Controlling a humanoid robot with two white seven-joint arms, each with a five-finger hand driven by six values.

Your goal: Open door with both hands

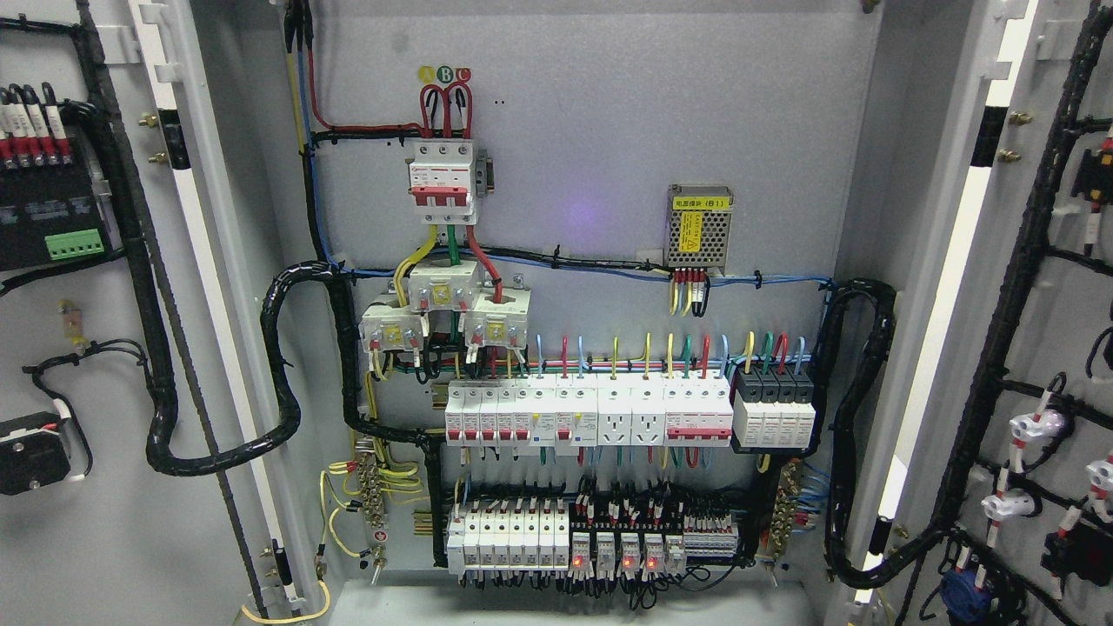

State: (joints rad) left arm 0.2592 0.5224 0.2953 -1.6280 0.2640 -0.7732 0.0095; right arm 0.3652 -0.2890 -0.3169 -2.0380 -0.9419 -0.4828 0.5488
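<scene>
Both grey metal cabinet doors stand swung wide open, the left door (pixel 104 522) filling the left edge of the view and the right door (pixel 1056 348) filling the right edge, each with its inner face turned toward me. Neither robot hand shows anywhere, so I cannot tell whether they are open or closed.

Between the doors lies the grey back panel (pixel 591 130) of the electrical cabinet. High up sits a white main breaker with red levers (pixel 442 181), fed by red wires looping in from above. To its right, a small perforated metal power supply with a yellow label (pixel 698 229) hangs on the panel. Lower down runs a row of white circuit breakers (pixel 587 413), with another row of white modules (pixel 509 536) beneath it, several showing red lights. Thick black corrugated cable bundles (pixel 283 374) curve from the panel out to each door.
</scene>
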